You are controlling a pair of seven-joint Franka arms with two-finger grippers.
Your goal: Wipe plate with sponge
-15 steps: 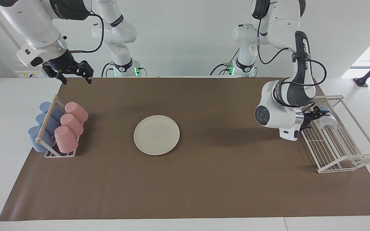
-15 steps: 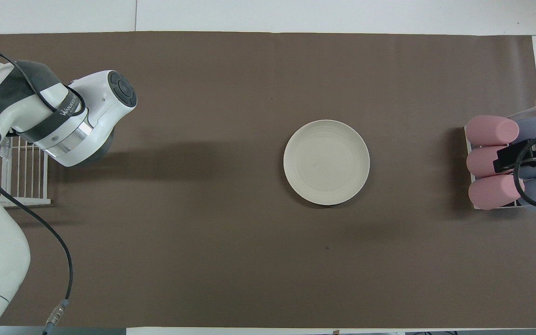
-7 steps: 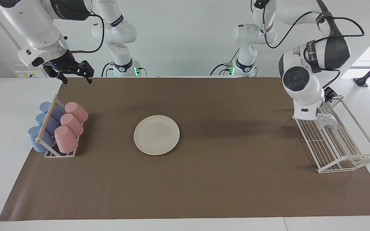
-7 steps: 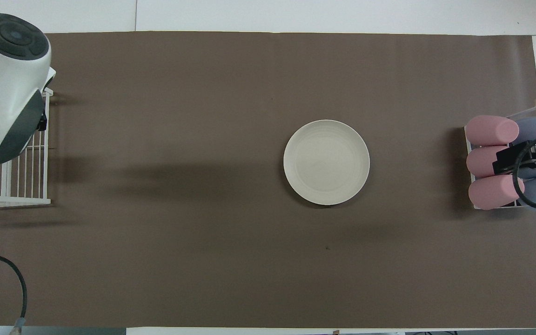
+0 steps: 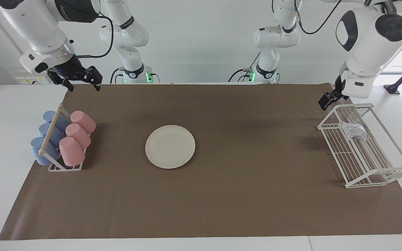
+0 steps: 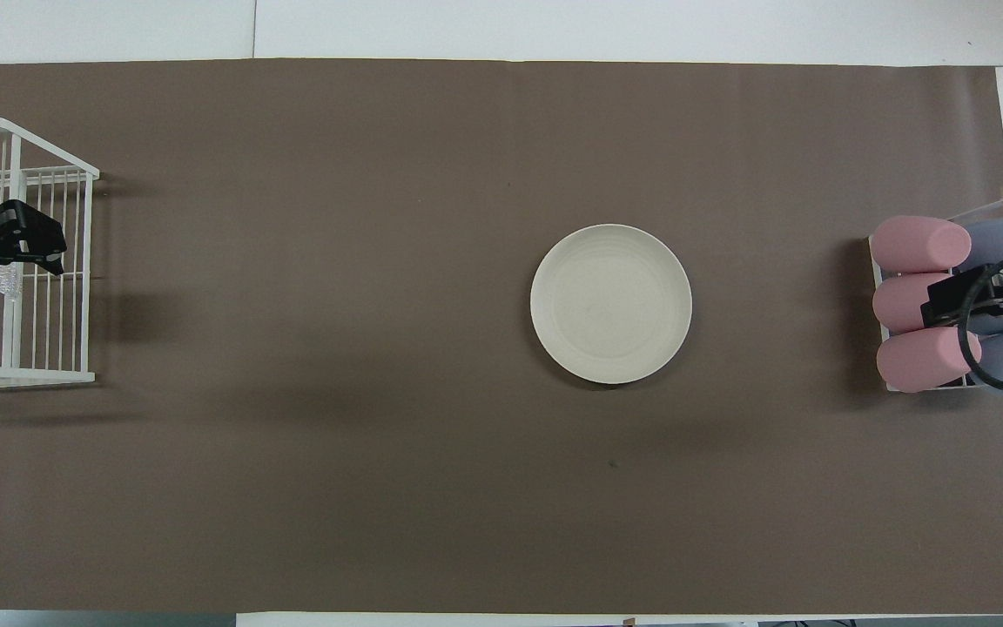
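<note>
My left gripper (image 5: 327, 100) hangs in the air over the end of the wire rack (image 5: 379, 174) nearest the robots. Its fingers stand wide open, and nothing shows in its grasp. The sponge (image 5: 353, 130) lies inside that rack, just below the gripper and apart from it. My right gripper (image 5: 82, 83) waits raised over the brown mat (image 5: 243, 202) near the right arm's end of the table, fingers spread and empty, above the cup rack (image 5: 65, 166) with its pink cups (image 5: 72, 150) and blue cups (image 5: 40, 150). The plate (image 5: 170, 146) sits flat in the middle of the mat, well apart from both racks, with bare mat all round it. Farther out, the mat runs bare to the table's edge.
</note>
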